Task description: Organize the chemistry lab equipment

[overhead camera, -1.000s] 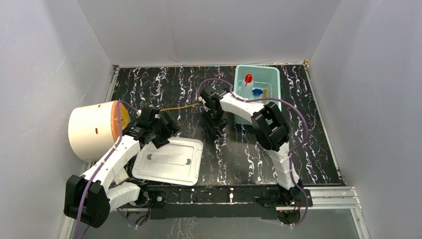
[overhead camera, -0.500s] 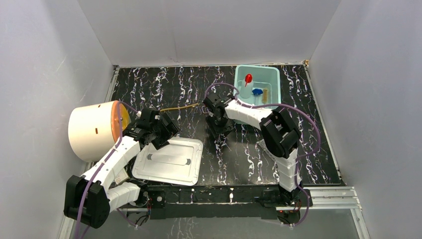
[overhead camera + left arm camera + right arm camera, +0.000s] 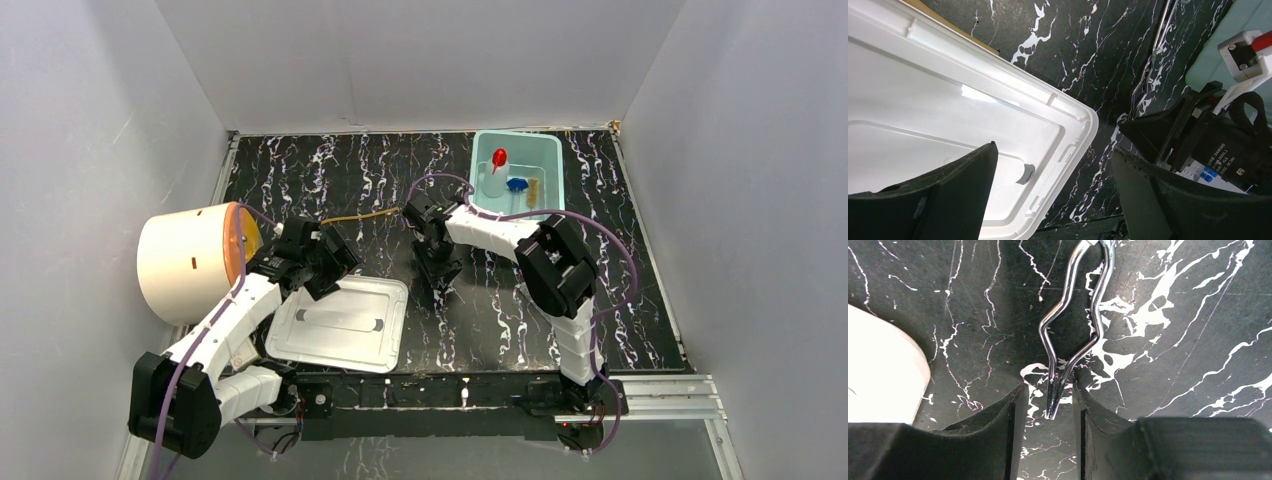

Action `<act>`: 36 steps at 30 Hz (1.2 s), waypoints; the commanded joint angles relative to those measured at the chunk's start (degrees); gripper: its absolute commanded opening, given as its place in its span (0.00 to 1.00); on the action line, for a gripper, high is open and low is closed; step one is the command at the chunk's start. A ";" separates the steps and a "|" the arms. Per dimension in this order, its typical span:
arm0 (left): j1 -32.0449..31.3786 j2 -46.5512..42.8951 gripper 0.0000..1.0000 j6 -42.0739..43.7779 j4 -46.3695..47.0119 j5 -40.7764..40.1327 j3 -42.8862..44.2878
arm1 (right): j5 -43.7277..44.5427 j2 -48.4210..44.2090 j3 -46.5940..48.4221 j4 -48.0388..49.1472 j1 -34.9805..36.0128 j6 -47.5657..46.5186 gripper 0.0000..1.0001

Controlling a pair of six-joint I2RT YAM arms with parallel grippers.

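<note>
Where the black marbled surface [image 3: 330, 170] shows between my two arms, my right gripper [image 3: 441, 283] is lowered over it. Its two fingers [image 3: 998, 430] stand slightly apart and straddle the pinched tips of the thin metal tool [image 3: 1054, 390]. A sliver of surface shows on each side of the tips, so nothing is clamped.

Tool, one: it lies flat. In the right wrist view its tips point toward my wrist, and its long axis runs straight away from them. The two wire legs bow apart, narrow again, and leave the top edge.

My left gripper [image 3: 1054, 150] is spread wide with nothing between its fingers. It hangs over a corner of the white lid [image 3: 923, 110] (one lid, resting on the surface near my bases).

Amber rubber tubing [image 3: 360, 215], one length: it lies on the surface with its long axis left to right, from beside my left wrist toward my right arm.

Teal bin [image 3: 515, 135], one, at the far right. It holds one small white squeeze bottle with red cap [image 3: 496, 168], with the cap toward the far wall (standing or lying, I cannot tell). Beside the bottle is a small blue object.

Cream cylinder [image 3: 185, 262], one, at the left edge.
</note>
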 commanded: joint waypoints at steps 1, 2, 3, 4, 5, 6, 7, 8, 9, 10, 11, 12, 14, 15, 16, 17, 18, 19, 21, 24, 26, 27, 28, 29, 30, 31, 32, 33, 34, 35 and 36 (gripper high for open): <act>0.30 -0.61 0.83 0.69 0.00 0.96 0.63 | 1.14 0.75 1.38 -1.22 0.08 1.45 0.42; 0.33 -0.52 0.83 0.76 0.01 1.10 0.75 | 1.19 1.02 1.73 -1.16 0.07 1.38 0.39; 0.31 -0.36 0.83 0.73 -0.05 1.11 0.85 | 1.22 1.36 1.93 -1.03 0.04 1.28 0.37; 0.31 -0.40 0.83 0.79 0.00 1.18 0.99 | 1.34 1.64 2.13 -1.02 0.08 1.21 0.34; 0.25 -0.29 0.83 0.78 0.00 1.27 1.14 | 1.38 1.90 2.38 -1.09 0.08 1.14 0.32; 0.31 -0.30 0.83 0.69 0.08 1.45 1.23 | 1.54 2.06 2.49 -1.10 0.13 1.16 0.31; 0.27 -0.24 0.83 0.65 0.04 1.79 1.44 | 1.71 2.03 2.41 -0.95 0.17 1.10 0.29; 0.27 -0.15 0.83 0.51 0.09 2.14 1.74 | 1.73 1.81 2.12 -0.67 0.23 1.09 0.27; 0.28 -0.14 0.83 0.34 0.08 2.50 2.05 | 1.71 1.56 1.79 -0.30 0.25 0.94 0.24; 0.26 -0.14 0.83 0.12 0.09 2.80 2.43 | 1.61 1.22 1.43 0.14 0.26 0.76 0.20; 0.25 -0.16 0.83 -0.08 0.21 3.05 2.59 | 1.46 0.81 1.02 0.62 0.26 0.44 0.15; 0.29 -0.41 0.83 -0.46 0.47 3.38 2.62 | 1.19 0.38 0.69 1.02 0.26 0.07 0.11; 0.32 -0.72 0.84 -1.36 1.46 3.97 2.27 | 0.75 -1.16 -0.04 1.58 0.26 -0.45 0.02; 0.32 -0.75 0.84 -1.79 2.33 4.69 1.94 | 0.48 -2.08 -0.65 1.97 0.26 -0.56 0.00; 0.26 -0.57 0.84 -2.03 4.04 5.64 1.48 | -0.03 -3.26 -1.37 2.68 0.26 -0.67 0.00; 0.30 -0.26 0.84 -2.55 5.35 6.90 0.96 | -0.80 -4.27 -2.04 3.26 0.26 -0.88 0.00; 0.32 0.30 0.84 -3.39 6.72 7.74 0.35 | -1.06 -5.05 -2.19 3.12 0.26 -0.89 0.00; 0.33 1.02 0.84 -4.09 8.16 8.47 -0.11 | -1.12 -5.83 -2.23 2.55 0.26 -0.59 0.00; 0.31 3.03 0.84 -5.70 11.80 10.57 -0.88 | -2.39 -7.64 -2.53 2.49 0.26 -0.03 0.00; 0.16 7.72 0.84 -7.23 16.66 14.28 -0.72 | -4.06 -10.04 -3.42 3.19 0.26 1.32 0.00; 0.03 10.26 0.84 -7.06 18.19 15.29 0.42 | -5.08 -11.06 -3.53 3.72 0.26 2.39 0.00; 0.06 11.31 0.84 -6.84 18.97 15.59 0.91 | -5.76 -11.53 -3.65 4.15 0.26 3.15 0.00; -0.05 12.34 0.84 -6.70 20.07 16.03 1.27 | -6.60 -12.07 -3.89 4.61 0.25 3.72 0.00; -0.07 13.49 0.84 -6.64 21.36 16.56 1.56 | -7.50 -12.64 -4.13 5.32 0.25 4.43 0.00; -0.03 14.73 0.84 -6.74 22.58 17.23 1.87 | -8.16 -13.10 -4.20 5.65 0.26 5.14 0.00; -0.09 16.19 0.85 -6.94 24.03 18.17 2.18 | -8.45 -13.45 -4.22 5.76 0.26 5.85 0.00; -0.23 17.47 0.85 -7.06 26.02 19.07 2.42 | -8.84 -13.87 -4.28 6.00 0.26 6.37 0.00; -0.36 18.65 0.85 -7.37 27.91 19.81 2.48 | -9.45 -14.30 -4.56 6.52 0.26 6.82 0.00; -0.42 19.67 0.86 -7.57 29.82 20.36 2.46 | -10.13 -14.89 -5.06 7.23 0.26 7.13 0.00; -0.51 20.44 0.86 -7.89 31.94 20.73 2.45 | -10.99 -15.48 -5.49 7.84 0.26 7.50 0.00; -0.55 21.30 0.87 -8.31 34.51 20.98 2.37 | -11.65 -15.85 -5.71 8.51 0.26 7.90 0.00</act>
